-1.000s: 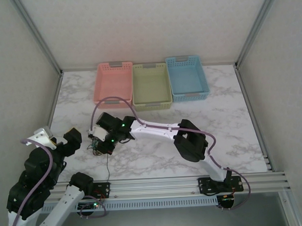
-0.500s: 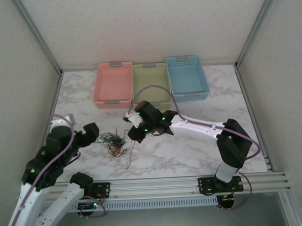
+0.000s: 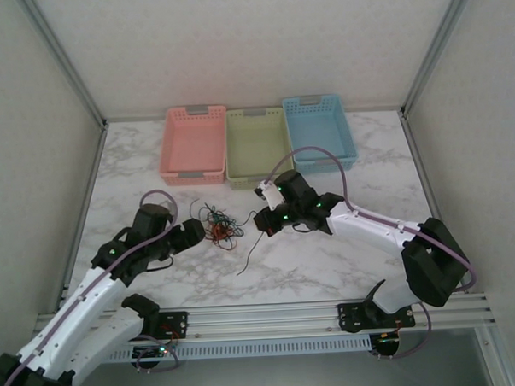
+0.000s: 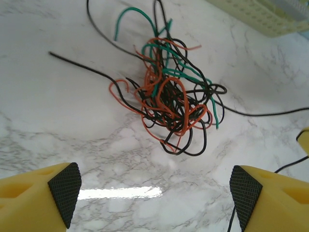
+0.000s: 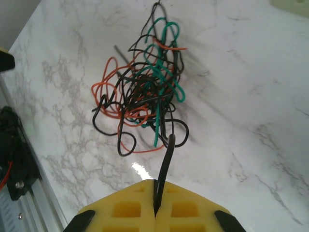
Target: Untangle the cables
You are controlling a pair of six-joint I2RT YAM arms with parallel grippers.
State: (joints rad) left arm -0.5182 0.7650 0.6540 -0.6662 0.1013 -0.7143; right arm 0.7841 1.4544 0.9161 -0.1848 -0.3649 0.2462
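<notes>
The cables [image 3: 218, 227] lie as one knot of red, green and black wires on the marble table, between my two grippers. My right gripper [image 3: 260, 220] is at the knot's right side. In the right wrist view it [image 5: 155, 188] is shut on a black cable [image 5: 165, 157] that runs up into the tangle [image 5: 145, 92]. A loose black strand [image 3: 250, 255] trails toward the near edge. My left gripper [image 3: 191, 234] is just left of the knot. In the left wrist view it [image 4: 155, 193] stands open, its pads [image 4: 65, 191] wide apart, the tangle [image 4: 174, 96] ahead of it.
Three baskets stand in a row at the back: pink [image 3: 193, 144], green [image 3: 258, 146], blue [image 3: 320, 132]. The green basket's corner [image 4: 270, 19] is close beyond the knot. An aluminium rail [image 3: 288, 316] runs along the near edge.
My right gripper has travelled right with the black cable, dragging the knot rightward and slightly back. My left arm has swung down and forward to the knot's left side.
</notes>
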